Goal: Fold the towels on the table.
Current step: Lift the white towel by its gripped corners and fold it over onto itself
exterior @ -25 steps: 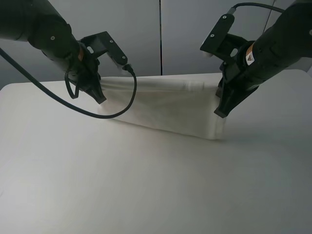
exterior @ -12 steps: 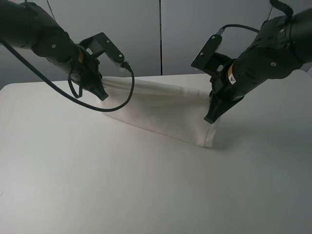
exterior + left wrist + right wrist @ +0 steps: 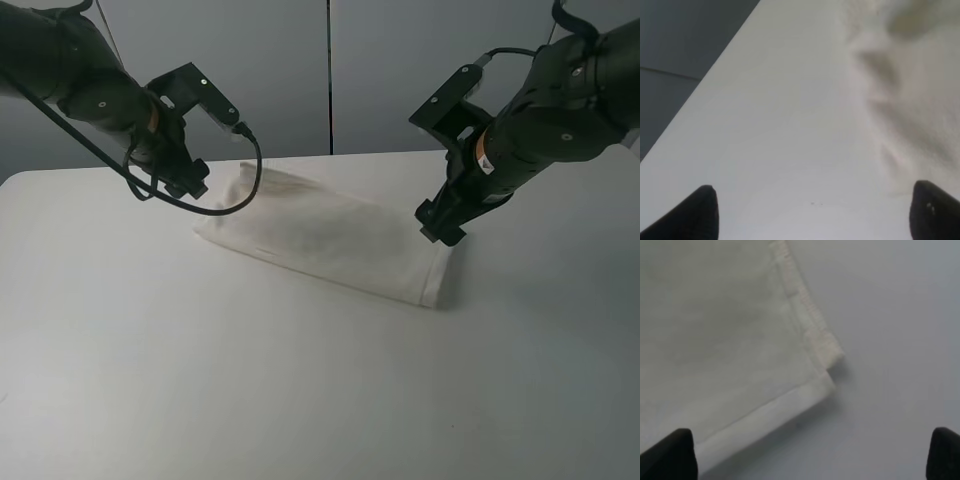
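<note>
The folded white towel lies flat on the tabletop. The left tool hovers just beside its left end and the right tool over its right corner. Both are spread wide and empty.

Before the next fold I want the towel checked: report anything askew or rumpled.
The towel lies folded but aslant on the table. Its end by the left gripper is bunched into wrinkles; at the corner below the right gripper the layers' edges do not line up. No damage shows.
</note>
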